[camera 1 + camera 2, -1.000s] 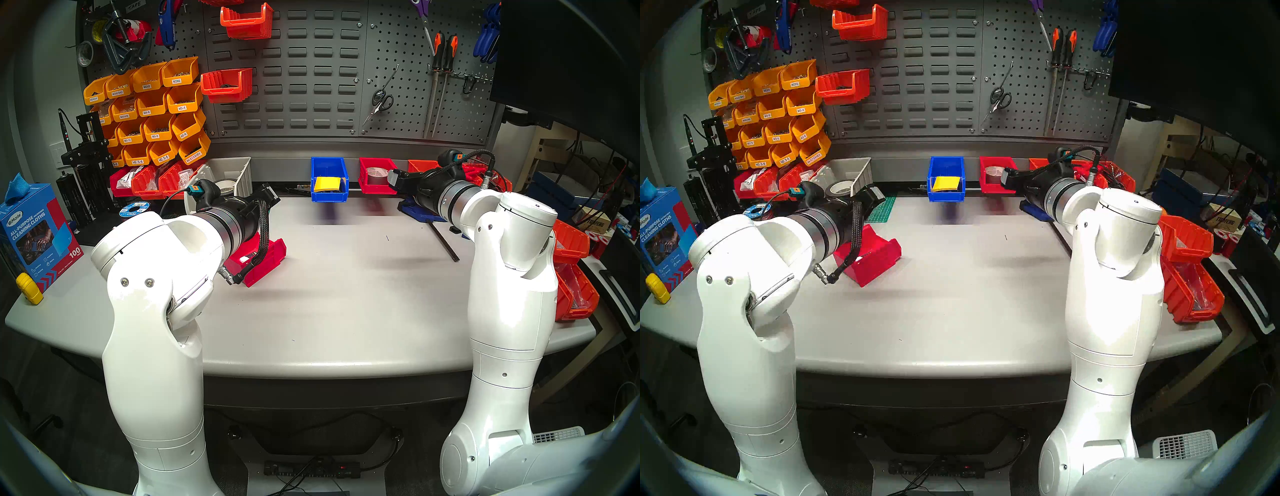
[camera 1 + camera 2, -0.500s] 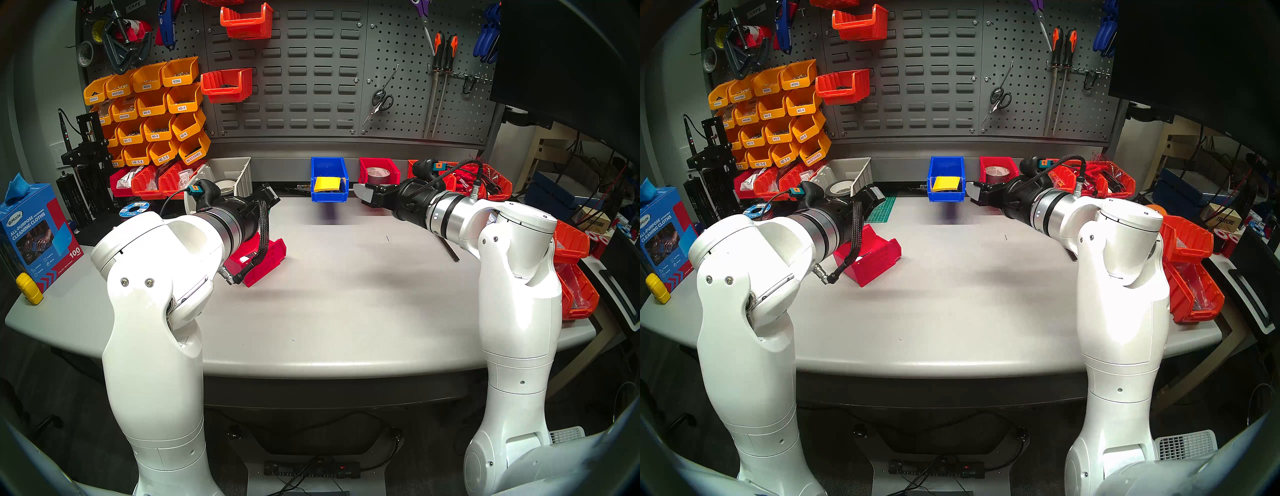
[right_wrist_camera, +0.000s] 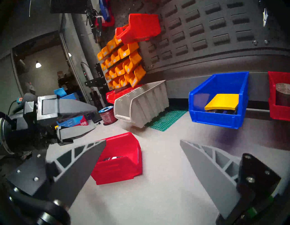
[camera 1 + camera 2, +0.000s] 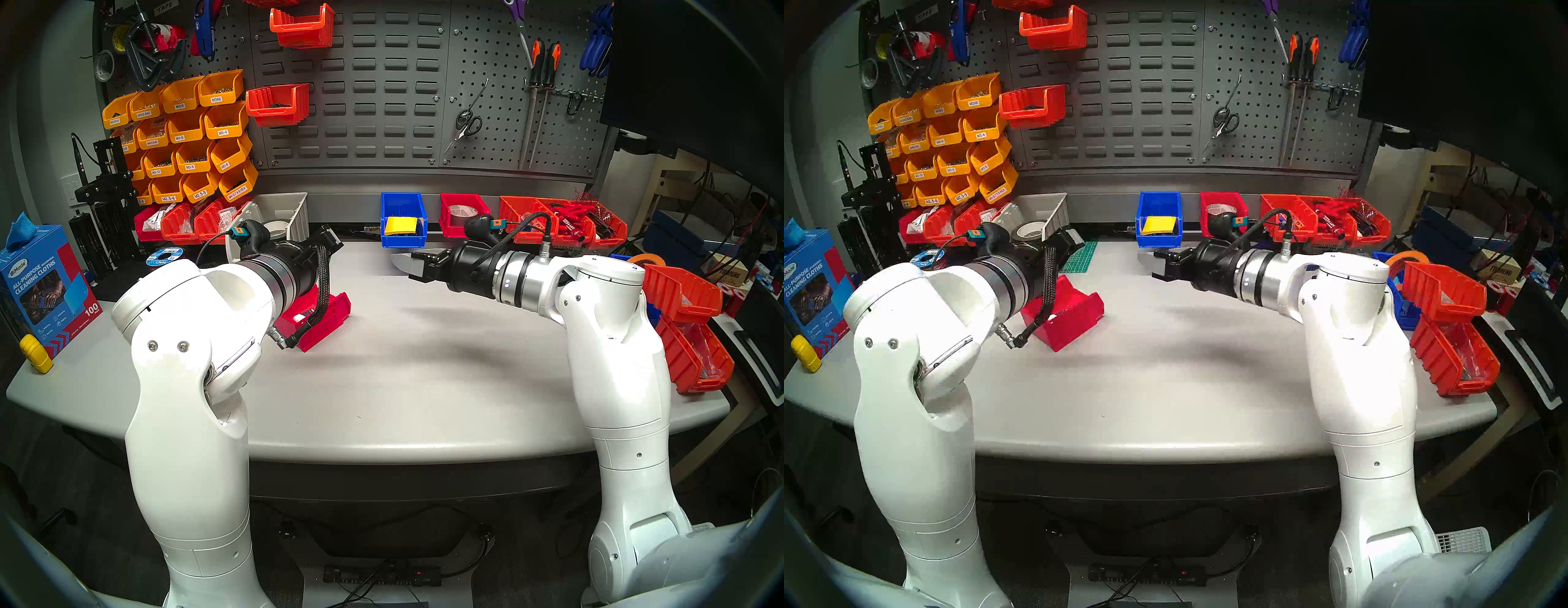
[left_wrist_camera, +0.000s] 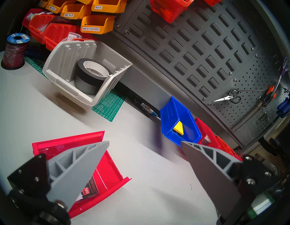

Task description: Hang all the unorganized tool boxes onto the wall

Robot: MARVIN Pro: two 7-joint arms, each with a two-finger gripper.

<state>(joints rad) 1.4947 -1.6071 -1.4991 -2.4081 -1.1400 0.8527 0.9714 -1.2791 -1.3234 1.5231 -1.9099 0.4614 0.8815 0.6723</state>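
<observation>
Item: right gripper, fingers spread, empty; has swung from the hung crimson bin toward mid-surface.
Item: blue bin hung on wall strip.
Item: last crimson bin lies on surface; likely next.
Item: left gripper, fingers spread, empty.
</observation>
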